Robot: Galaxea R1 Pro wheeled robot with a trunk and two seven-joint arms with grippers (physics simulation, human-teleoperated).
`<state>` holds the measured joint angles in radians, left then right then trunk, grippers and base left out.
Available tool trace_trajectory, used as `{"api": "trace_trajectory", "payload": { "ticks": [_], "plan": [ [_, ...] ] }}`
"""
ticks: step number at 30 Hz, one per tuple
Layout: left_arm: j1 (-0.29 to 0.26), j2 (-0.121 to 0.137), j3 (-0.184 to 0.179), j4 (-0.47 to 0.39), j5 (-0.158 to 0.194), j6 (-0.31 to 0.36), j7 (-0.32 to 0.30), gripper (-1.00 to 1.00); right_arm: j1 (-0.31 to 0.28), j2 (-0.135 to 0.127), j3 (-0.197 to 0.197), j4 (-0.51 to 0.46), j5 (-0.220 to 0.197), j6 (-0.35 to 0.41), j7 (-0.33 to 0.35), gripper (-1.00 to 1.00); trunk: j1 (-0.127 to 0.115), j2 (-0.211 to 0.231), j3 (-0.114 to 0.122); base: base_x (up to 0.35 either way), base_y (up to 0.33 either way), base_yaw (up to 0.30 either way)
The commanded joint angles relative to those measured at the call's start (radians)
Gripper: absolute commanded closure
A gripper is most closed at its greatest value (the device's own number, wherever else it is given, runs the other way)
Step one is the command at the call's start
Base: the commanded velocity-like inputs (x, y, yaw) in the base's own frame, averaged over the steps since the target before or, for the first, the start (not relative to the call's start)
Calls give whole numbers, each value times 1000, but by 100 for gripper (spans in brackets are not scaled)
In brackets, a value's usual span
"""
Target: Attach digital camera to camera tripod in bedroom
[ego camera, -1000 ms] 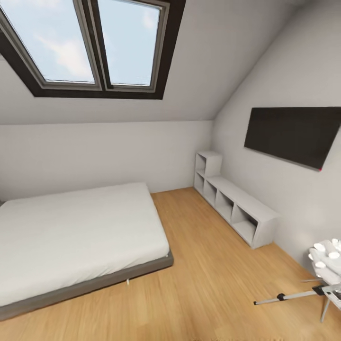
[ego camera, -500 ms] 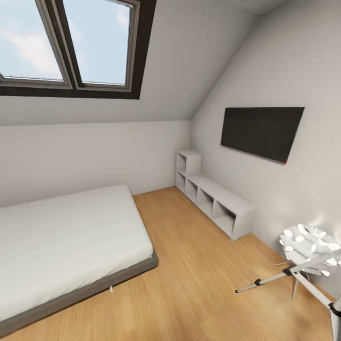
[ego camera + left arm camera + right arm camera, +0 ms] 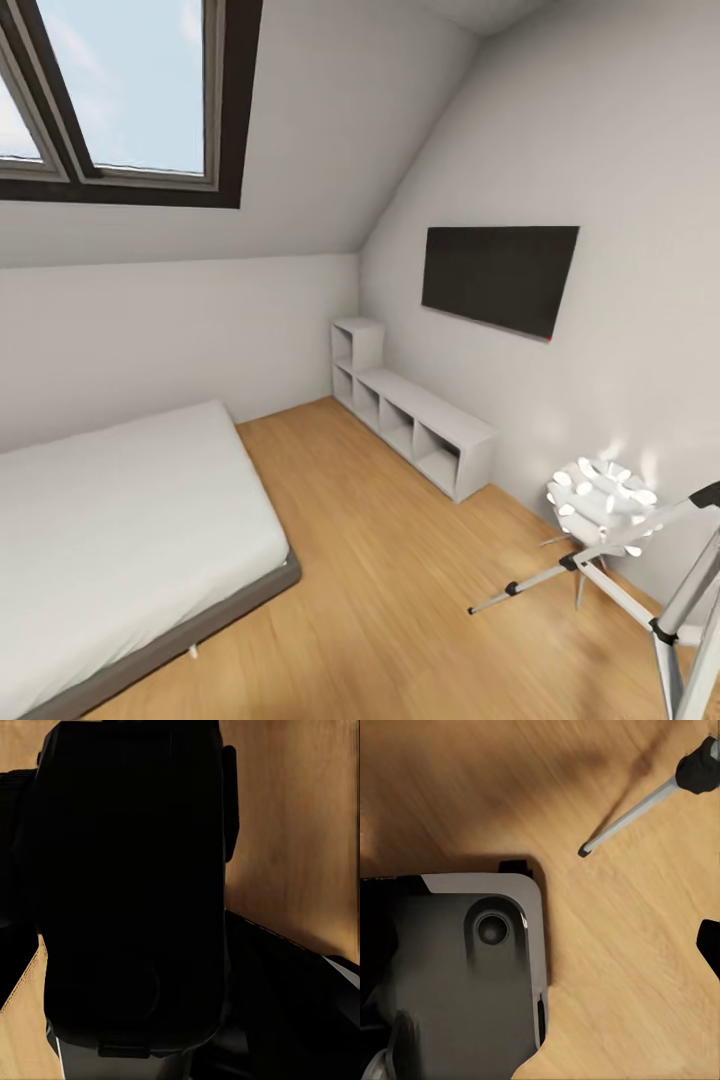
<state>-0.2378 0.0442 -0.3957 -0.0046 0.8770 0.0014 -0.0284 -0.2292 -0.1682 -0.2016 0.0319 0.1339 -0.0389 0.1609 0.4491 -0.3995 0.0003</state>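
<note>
Head view: bedroom with light wood plank floor, low grey bed at the left, white cube shelves along the right wall under a flat black wall panel, dark-framed skylight in the sloped ceiling. Tall camera tripod with silver telescopic legs and black joints at the lower right corner, legs splayed wide on the floor for a steady stand, just beside a white spiky globe lamp; head cut off by the frame edge.

Left wrist view: large black boxy body close against the lens, probably the small black digital camera carried at the left claw, kept near for the trip to the tripod; fingers lost in the dark, so grip impossible to tell.

Right wrist view: one silver tripod leg across the planks, beside a grey rounded robot part. Right claw spread or pressed together: cannot tell.

Likely step: closing in on the tripod; mounting not yet begun.
</note>
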Motion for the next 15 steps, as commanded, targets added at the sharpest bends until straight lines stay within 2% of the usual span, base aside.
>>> {"api": "trace_trajectory", "payload": {
  "ticks": [1, 15],
  "plan": [
    [0, 0, -8, 0, 8, 0, -3, 100, -1, -1, -9, 3, 10, -4, 2, -100, 1, -1, 0, 307, 109, -289],
    [0, 0, -9, 0, 8, 0, -3, 100, -1, -1, -9, 3, 10, -4, 2, -100, 1, -1, 0, 313, 114, -289]
  ]
}}
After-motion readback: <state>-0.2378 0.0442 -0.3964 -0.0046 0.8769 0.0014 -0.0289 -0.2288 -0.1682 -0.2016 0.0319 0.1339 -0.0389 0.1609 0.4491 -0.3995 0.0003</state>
